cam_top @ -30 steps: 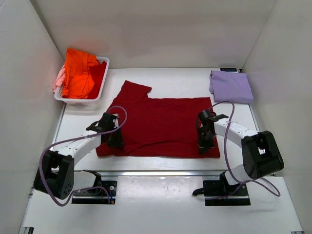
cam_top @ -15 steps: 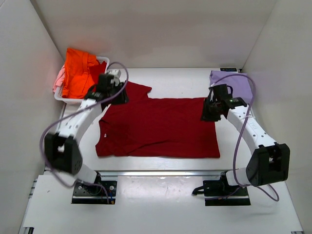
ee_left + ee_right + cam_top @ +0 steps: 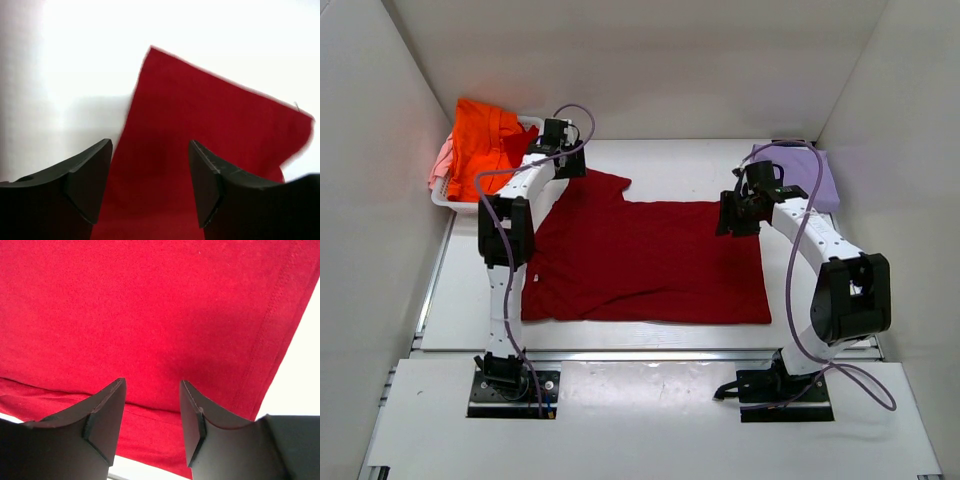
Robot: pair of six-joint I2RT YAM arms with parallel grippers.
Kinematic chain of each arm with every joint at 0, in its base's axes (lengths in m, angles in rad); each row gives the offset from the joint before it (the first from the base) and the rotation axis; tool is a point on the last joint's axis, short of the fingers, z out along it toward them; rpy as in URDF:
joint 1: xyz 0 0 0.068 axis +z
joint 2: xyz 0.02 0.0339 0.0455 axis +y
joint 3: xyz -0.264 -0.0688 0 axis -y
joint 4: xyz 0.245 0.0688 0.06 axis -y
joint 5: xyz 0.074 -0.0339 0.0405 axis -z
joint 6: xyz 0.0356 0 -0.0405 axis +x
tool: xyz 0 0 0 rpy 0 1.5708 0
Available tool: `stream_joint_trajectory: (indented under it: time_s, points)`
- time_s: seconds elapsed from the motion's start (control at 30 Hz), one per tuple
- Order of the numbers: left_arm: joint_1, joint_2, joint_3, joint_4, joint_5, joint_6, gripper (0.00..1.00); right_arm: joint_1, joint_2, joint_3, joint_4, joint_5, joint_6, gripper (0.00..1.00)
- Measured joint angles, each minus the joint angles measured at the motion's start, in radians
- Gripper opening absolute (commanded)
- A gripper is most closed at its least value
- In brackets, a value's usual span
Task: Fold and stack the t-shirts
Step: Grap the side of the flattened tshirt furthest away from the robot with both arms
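Dark red t-shirt [image 3: 640, 265]: one, the largest piece, spread flat across the middle of the table [image 3: 670, 160], with one sleeve pointing to the far left.
Cloth layers: under the right arm a stitched hem ran along the shirt's right edge, and a second strip of red lay below it at the near side.
Lavender t-shirt [image 3: 815, 185]: one, folded into a neat rectangle at the far right corner of the table, apart from the red one.
Orange t-shirt [image 3: 480, 145]: one, bunched up and heaped over the rim of the basket.
Pale pink t-shirt [image 3: 440, 160]: one, only a small fold showing at the basket's left side, beside the orange one.
Shirt count: five in view, two on the table and three in the basket, one of those red.
Basket [image 3: 455, 203]: one, white and slatted, at the far left corner, near the red sleeve.
Left gripper [image 3: 150, 145]: one, stretched out to the far left by the sleeve. Its two dark fingers [image 3: 85, 180] stood well apart above the sleeve's edge and pinched no cloth.
Right gripper [image 3: 152, 385]: one, at the shirt's far right corner. Its fingers [image 3: 105, 420] were parted over the red cloth, with nothing caught between them.
Arms: two, both reaching forward to the far edge of the red shirt, one at each end.
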Motion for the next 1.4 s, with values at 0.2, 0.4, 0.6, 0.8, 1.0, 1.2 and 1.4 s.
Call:
stream_joint_trajectory:
  time_s: [0.2,0.4,0.6,0.8,1.0,1.2,1.4]
  points:
    - [0.01,0.192,0.277,-0.136,-0.012,0.018,0.75,-0.019,0.03,0.0,0.022,-0.021,-0.014,0.48]
    - [0.008,0.236,0.314,-0.244,-0.022,0.024,0.75,-0.052,0.057,0.009,0.031,-0.032,-0.019,0.51]
    - [0.012,0.236,0.318,-0.282,-0.006,0.024,0.32,-0.064,0.066,0.031,0.04,-0.032,-0.026,0.49]
    - [0.018,0.235,0.318,-0.302,0.037,0.035,0.0,-0.1,0.083,0.031,0.087,-0.008,-0.025,0.58]
    - [0.015,0.219,0.286,-0.285,0.042,0.05,0.0,-0.174,0.206,0.093,0.169,0.074,-0.013,0.63]
    - [0.013,0.207,0.264,-0.274,0.058,0.053,0.0,-0.211,0.41,0.284,0.183,0.12,-0.01,0.64]
    - [0.013,0.206,0.263,-0.274,0.075,0.054,0.0,-0.202,0.562,0.447,0.159,0.137,-0.006,0.63]
